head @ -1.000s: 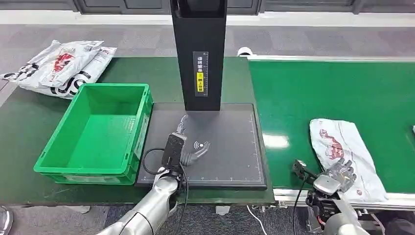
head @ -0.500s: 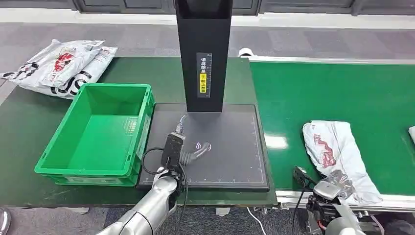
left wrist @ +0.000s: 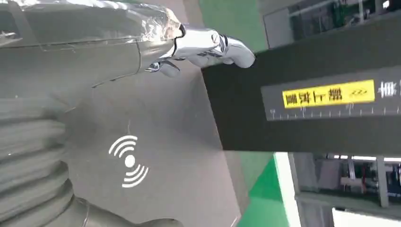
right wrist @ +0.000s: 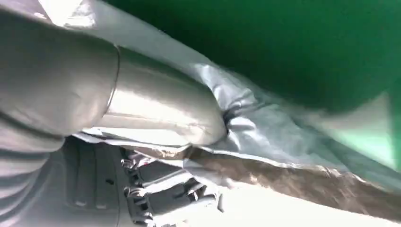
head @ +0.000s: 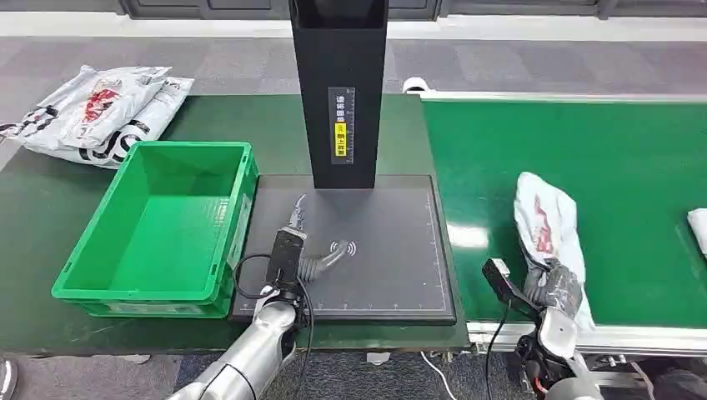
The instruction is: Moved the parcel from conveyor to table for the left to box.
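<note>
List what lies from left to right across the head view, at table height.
Pile of white printed plastic mailer bags → green plastic crate → left hand above the black scanner pad → right hand gripping the white parcel bag on the green conveyor belt.

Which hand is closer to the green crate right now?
Left. The left hand hovers above the black pad just beside the green crate; the right hand grips the parcel on the conveyor, far across.

Grey carpeted floor [head: 517, 58] beyond a dark green table [head: 33, 217]
</note>
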### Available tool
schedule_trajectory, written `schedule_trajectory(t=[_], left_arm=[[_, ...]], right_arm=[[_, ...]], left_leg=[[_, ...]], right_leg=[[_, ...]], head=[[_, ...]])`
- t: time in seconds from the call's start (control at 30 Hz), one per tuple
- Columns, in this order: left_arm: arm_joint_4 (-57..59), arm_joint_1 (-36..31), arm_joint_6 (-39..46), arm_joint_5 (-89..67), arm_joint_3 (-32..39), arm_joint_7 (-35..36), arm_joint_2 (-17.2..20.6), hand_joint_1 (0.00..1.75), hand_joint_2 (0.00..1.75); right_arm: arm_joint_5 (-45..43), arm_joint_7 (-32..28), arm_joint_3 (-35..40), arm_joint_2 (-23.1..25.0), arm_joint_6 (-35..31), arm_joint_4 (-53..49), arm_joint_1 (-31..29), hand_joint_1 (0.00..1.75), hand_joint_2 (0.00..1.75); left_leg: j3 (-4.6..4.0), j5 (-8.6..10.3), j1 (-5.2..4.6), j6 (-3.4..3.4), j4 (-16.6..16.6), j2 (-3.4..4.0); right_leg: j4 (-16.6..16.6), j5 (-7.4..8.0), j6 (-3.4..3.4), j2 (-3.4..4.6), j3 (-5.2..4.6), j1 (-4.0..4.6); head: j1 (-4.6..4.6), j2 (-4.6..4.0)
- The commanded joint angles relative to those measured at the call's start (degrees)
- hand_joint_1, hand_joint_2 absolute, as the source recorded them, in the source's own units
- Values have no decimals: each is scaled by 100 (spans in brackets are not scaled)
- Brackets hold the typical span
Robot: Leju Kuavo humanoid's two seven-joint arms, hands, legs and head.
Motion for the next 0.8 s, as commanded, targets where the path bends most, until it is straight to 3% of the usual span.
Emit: schedule_trajectory(t=[0.03, 0.2, 0.27, 0.3, 0.33, 0.47, 0.5, 0.6, 0.63, 0.7, 0.73, 0.8], left_arm=[[31, -69, 68, -20, 360, 24, 153, 0, 175], [31, -69, 68, -20, 360, 24, 153, 0, 175], [59, -90, 127, -30, 374, 24, 149, 0, 175], [132, -279, 628, -261, 325, 24, 208, 0, 175], [116, -290, 636, -285, 301, 24, 221, 0, 175], [100, -355, 653, -293, 319, 24, 247, 0, 175], [73, -362, 647, -290, 313, 24, 254, 0, 175], [-96, -334, 605, -270, 295, 24, 293, 0, 175], [-91, -351, 622, -284, 265, 24, 293, 0, 175], [-96, -370, 646, -298, 237, 24, 295, 0, 175], [-96, -370, 646, -298, 237, 24, 295, 0, 175], [-96, -370, 646, -298, 237, 24, 295, 0, 175]], right_arm=[[-80, -508, -950, 503, 15, -1065, -50, 175, 175], [-80, -508, -950, 503, 15, -1065, -50, 175, 175], [-370, -1446, -1448, 783, 15, -1687, 9, 175, 175], [-543, -3610, -1281, 2248, 15, -3055, -91, 175, 175], [-612, -3728, -1110, 2291, 15, -3022, -57, 175, 175], [-611, -3372, -155, 2367, 15, -2982, 227, 175, 175], [-848, -3387, 179, 2332, 15, -2399, 108, 175, 175], [-456, -2857, 1077, 2343, 15, -1166, -221, 175, 175], [-654, -2741, 1721, 2367, 15, -680, -302, 175, 175], [-1264, -2601, 2570, 2367, 217, -523, -293, 175, 175], [-1264, -2601, 2570, 2367, 217, -523, -293, 175, 175], [-1264, -2601, 2570, 2367, 217, -523, -293, 175, 175]], left_leg=[[-7, 4, -1, -8, -5, 9], [-7, 4, -1, -8, -5, 9], [-6, 5, -2, -8, -8, 13], [-20, 1, -5, -9, -1, 27], [-21, 0, -7, -9, -3, 40], [-38, 12, 5, -28, -3, 27], [-38, 13, 6, -30, -2, 25], [-37, 13, 8, -30, -1, 33], [-28, 10, 8, -31, -5, 69], [-41, 12, 12, -33, -2, 57], [-32, 11, 9, -35, -9, 79], [-46, 20, 6, -36, -5, 35]], right_leg=[[0, 4, -8, 4, -11, 0], [0, 4, -8, 4, -11, 0], [-2, 5, -9, 7, -12, -1], [14, 5, -9, 23, -30, -4], [17, 7, -10, 34, -36, -6], [38, 0, -25, 25, -67, 6], [41, -1, -24, 25, -68, 6], [44, -1, -26, 34, -67, 7], [42, 6, -29, 66, -69, 7], [44, 6, -31, 56, -77, 11], [43, 9, -36, 73, -78, 9], [48, 2, -36, 30, -82, 5]], head=[[0, 0], [0, 0], [0, 0], [0, 0], [0, 0], [0, 0], [0, 0], [0, -2], [0, 0], [0, 0], [0, 0], [0, -2]])
